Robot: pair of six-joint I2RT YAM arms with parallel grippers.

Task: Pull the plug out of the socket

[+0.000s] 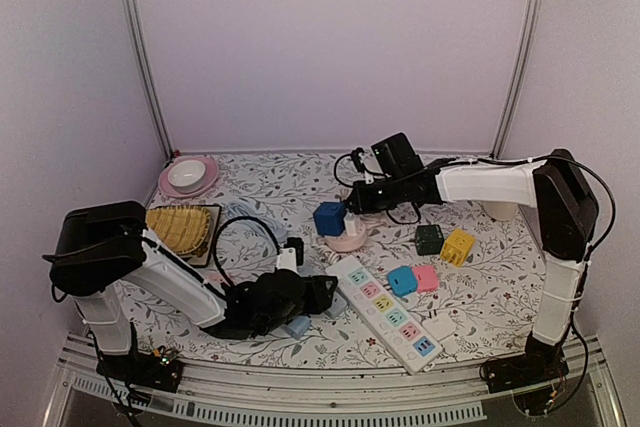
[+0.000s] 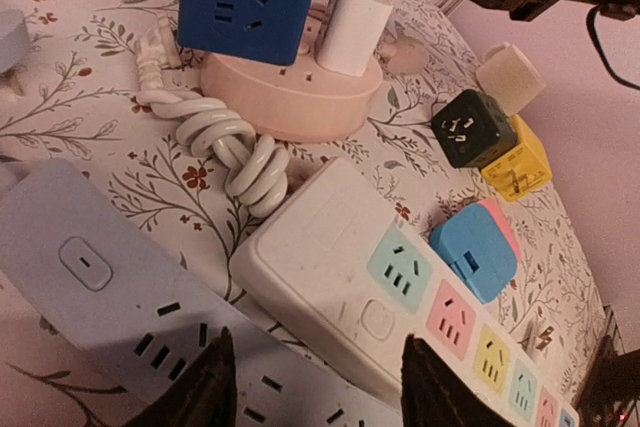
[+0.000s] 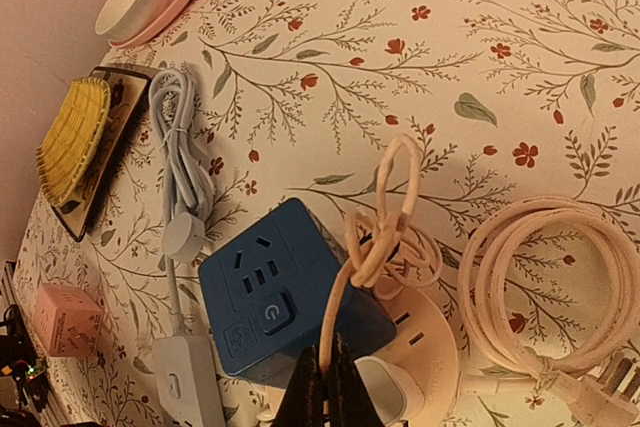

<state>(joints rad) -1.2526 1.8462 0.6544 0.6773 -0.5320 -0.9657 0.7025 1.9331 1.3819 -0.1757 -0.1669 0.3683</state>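
Observation:
A round pink socket [image 1: 347, 240] lies mid-table with a blue cube adapter [image 1: 329, 218] and a white plug [image 1: 352, 223] standing in it. In the right wrist view the plug [image 3: 385, 393] sits beside the blue cube [image 3: 268, 299] on the socket [image 3: 432, 345]. My right gripper [image 3: 328, 387] hangs just above the plug, shut on its thin pale cable [image 3: 366, 247], which rises in a knotted loop. My left gripper [image 2: 320, 379] is open, low over the ends of a white power strip [image 2: 330, 247] and a grey-blue strip [image 2: 90, 287], short of the socket [image 2: 290, 99].
Small adapters lie right of the socket: dark green [image 1: 430, 239], yellow [image 1: 458, 246], blue [image 1: 402, 280] and pink [image 1: 427, 277]. At back left are a pink plate with a white bowl [image 1: 188, 175] and a yellow woven piece on a dark tray [image 1: 181, 229]. A coiled cord [image 3: 560, 267] lies by the socket.

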